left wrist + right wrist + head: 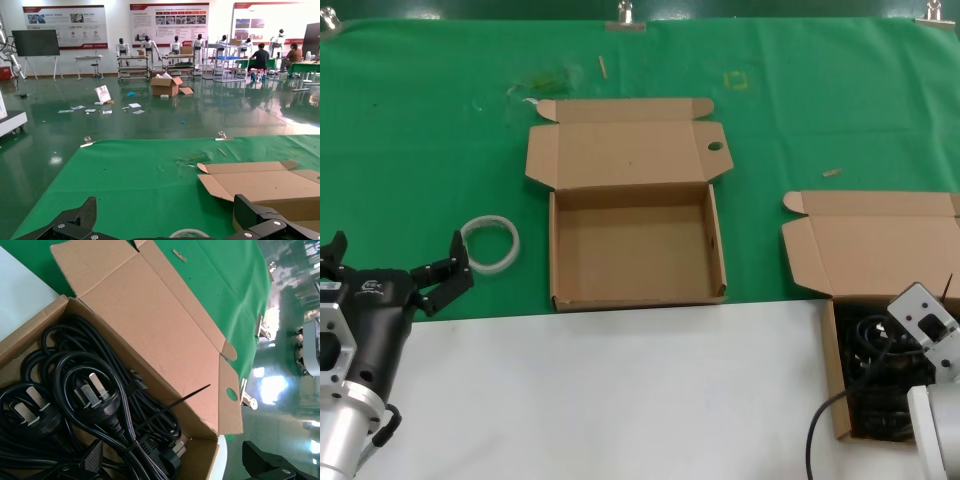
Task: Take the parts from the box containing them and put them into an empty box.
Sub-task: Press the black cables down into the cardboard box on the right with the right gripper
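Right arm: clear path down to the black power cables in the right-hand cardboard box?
Probably yes. The right claw hangs directly over the black power cables, and the brown cardboard box has its lid folded back, so nothing covers them.

- No text, label or number can be read on either cardboard box, the cables or the green cloth.
- The left gripper [395, 275] carries a small white logo mark on its black housing; its letters cannot be made out.
- The wall posters [167, 22] in the hall behind show headings and picture rows, possibly company displays, but none is legible.
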You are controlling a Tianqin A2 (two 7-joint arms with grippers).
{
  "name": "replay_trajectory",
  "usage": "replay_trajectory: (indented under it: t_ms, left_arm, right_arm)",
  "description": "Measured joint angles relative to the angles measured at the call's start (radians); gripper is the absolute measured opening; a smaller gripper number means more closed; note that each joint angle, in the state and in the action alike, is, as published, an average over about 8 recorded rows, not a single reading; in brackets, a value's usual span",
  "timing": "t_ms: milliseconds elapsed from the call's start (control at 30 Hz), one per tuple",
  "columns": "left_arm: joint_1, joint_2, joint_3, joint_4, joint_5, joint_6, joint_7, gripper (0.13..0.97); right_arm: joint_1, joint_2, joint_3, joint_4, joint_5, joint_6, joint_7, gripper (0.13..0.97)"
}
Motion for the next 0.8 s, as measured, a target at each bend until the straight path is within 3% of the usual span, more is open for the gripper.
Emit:
replay_trajectory:
  t_ms: [367,800]
  left_arm:
    - [0.0,0.0,0.0,0.0,0.0,0.0,0.0,0.966]
    - [0.0,0.0,0.0,0.0,0.0,0.0,0.0,0.966]
  right_arm:
    - [0.006,0.0,0.012,-0.041,0.014,-0.048,-0.027,0.966]
    - [0.002,-0.001,0.037,-0.049,0.016,-0.073,-0.063,0.869]
